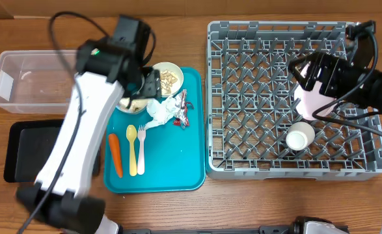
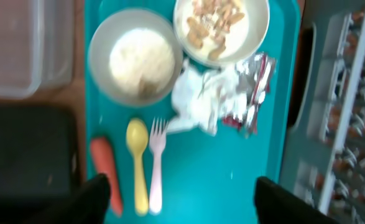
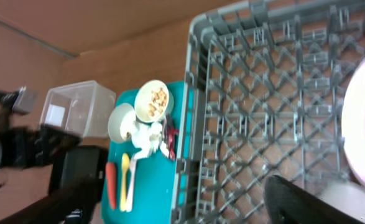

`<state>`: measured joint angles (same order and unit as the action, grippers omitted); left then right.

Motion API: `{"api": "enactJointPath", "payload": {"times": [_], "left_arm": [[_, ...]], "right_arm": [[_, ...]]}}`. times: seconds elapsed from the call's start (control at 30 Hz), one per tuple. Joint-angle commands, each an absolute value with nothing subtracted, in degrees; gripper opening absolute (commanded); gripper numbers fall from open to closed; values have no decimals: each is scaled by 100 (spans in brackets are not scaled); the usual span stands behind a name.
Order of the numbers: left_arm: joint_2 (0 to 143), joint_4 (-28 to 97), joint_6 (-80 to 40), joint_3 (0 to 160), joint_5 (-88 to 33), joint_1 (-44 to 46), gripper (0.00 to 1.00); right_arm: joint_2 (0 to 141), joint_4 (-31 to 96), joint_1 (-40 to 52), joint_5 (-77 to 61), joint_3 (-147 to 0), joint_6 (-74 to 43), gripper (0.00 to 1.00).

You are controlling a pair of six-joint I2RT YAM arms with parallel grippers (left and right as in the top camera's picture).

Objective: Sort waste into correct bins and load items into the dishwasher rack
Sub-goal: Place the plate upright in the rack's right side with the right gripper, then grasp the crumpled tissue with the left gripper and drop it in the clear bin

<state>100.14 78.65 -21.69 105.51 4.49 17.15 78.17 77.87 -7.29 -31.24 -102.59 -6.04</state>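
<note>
Wooden tabletop (image 1: pixel 177 208), brown, as seen from overhead. Grey rack (image 1: pixel 275 27) takes up the right side and is the biggest item. Left arm (image 1: pixel 80 130), white, reaches diagonally from the near edge over the teal tray (image 1: pixel 171 166), which sits just beside the rack's left wall. Right arm (image 1: pixel 347 78), black, reaches in over the rack from the right. Clear tub (image 1: pixel 2 71) at far left, with the black tray (image 1: pixel 21 156) just in front of it, its right edge under the left arm. Plate (image 1: pixel 306 103), pale pink, is inside the rack and mostly hidden under the right arm; the right wrist view shows it at the frame's right edge, outside the fingers. Right fingers (image 3: pixel 306 202) spread wide, with only rack and tray showing between them. Left fingers (image 2: pixel 98 193) likewise released and wide apart, above the teal tray's far end. At the tray's far end, rice bowl (image 2: pixel 135 59) and nut bowl (image 2: pixel 222 25) sit side by side, touching or nearly so. Cup (image 1: pixel 300 137), white, is in the rack near its front wall, mouth towards the overhead camera. Napkin (image 2: pixel 201 102), crumpled, lies just on the near side of both bowls, with the wrapper (image 2: pixel 254 87), red and silver, against its right side. Carrot (image 2: pixel 104 171) lies by the tray's left edge, then yellow spoon (image 2: pixel 138 162) and white fork (image 2: pixel 157 158), all three parallel, with spoon and fork close together.
</note>
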Motion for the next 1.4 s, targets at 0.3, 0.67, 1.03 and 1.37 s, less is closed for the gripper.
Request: {"api": "enactJointPath", "payload": {"times": [0.3,0.67,1.03,1.37], "left_arm": [[11373,7819,-1229,10514,-447,1688,72],[11399,7732,-1070,10300,-117,1977,72],[11402,6058,-1157,9078,357,2252,74],[11406,5004,-1361,8591,489,2259,48]], "right_arm": [[7848,8475,-707,-2698,-10280,-622,87],[8103,8700,-707,-2703,-10272,-556,86],[8103,8849,-707,-2703,-10272,-506,86],[8103,8903,-707,-2703,-10272,-449,86]]}}
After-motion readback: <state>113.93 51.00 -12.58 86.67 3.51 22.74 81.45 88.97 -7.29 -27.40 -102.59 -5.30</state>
